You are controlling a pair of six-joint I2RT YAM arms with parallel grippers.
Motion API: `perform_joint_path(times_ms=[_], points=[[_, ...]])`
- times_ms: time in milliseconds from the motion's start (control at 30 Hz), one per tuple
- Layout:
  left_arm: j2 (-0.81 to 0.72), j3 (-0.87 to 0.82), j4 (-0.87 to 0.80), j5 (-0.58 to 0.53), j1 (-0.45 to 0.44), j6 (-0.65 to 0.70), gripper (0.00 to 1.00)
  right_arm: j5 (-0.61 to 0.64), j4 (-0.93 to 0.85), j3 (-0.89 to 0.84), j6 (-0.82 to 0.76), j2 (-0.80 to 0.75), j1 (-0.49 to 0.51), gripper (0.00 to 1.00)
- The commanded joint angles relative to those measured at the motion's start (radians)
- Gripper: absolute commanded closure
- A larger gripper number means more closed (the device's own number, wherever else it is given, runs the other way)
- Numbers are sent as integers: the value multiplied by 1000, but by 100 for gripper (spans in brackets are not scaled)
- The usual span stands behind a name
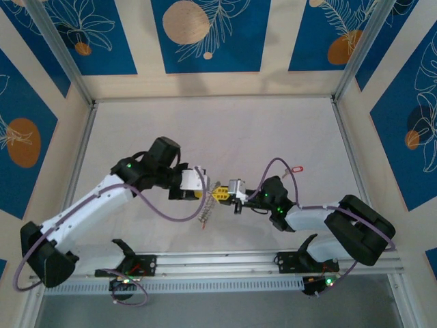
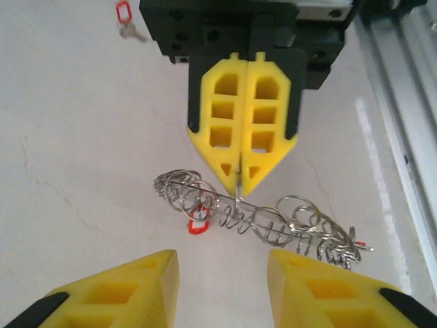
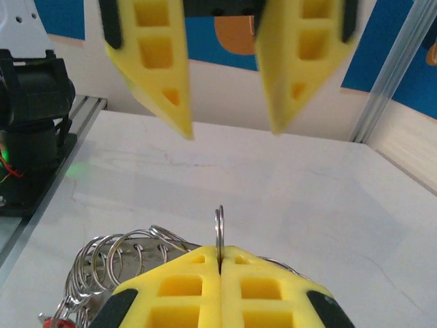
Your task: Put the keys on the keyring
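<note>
The keyring (image 2: 273, 220) is a bunch of silver wire rings hanging well above the white table. My right gripper (image 2: 239, 186) comes in from the top of the left wrist view, shut on one upright ring (image 3: 219, 225). A small red key (image 2: 198, 223) hangs among the rings at their left end. Another red key (image 2: 123, 11) lies on the table far off, also seen in the top view (image 1: 295, 169). My left gripper (image 2: 222, 263) is open, its yellow fingers (image 3: 167, 82) facing the rings with nothing between them. Both grippers meet at the table's middle front (image 1: 212, 193).
An aluminium rail (image 1: 225, 260) runs along the near edge, close to the right of the rings (image 2: 403, 143). Metal frame posts (image 1: 355, 48) and blue patterned walls enclose the white table (image 1: 225, 130). A black arm base (image 3: 31, 130) stands at the left.
</note>
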Motion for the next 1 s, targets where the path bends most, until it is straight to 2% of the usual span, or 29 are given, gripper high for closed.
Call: perform_joint_path(times_ms=[0, 400, 700, 967], points=[[-30, -56, 108, 153, 20, -33, 62, -54, 166, -6, 49, -25, -12, 100], [-29, -113, 266, 225, 25, -100, 63, -90, 208, 3, 95, -34, -22, 100], [-4, -106, 244, 262, 24, -78, 83, -77, 216, 4, 99, -36, -20, 100], [-9, -120, 235, 238, 25, -69, 80, -73, 229, 2, 113, -41, -20, 100]])
